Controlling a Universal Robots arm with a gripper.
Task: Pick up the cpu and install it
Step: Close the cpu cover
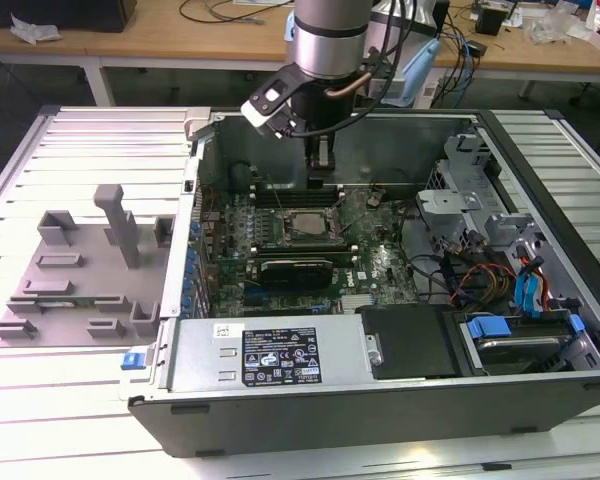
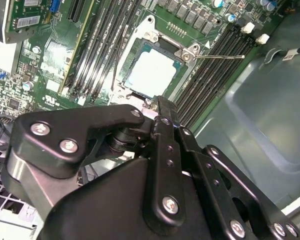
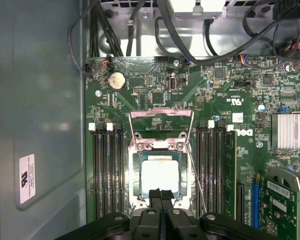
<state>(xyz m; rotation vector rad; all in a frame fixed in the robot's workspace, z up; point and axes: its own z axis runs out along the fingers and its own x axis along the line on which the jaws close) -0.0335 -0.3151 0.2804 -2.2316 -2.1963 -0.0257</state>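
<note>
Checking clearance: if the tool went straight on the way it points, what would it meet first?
Probably the cpu, near its edge, where it sits in the socket frame. The tool hangs over that edge, though depth is unclear.

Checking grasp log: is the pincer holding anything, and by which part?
Nothing. The pincer is shut and empty; the cpu lies flat in the socket.

Cpu (image 3: 160,176) in socket frame (image 3: 160,145) on motherboard (image 3: 225,95), memory slots (image 3: 107,170) on both sides, claw (image 3: 161,193) just beside it.
</note>
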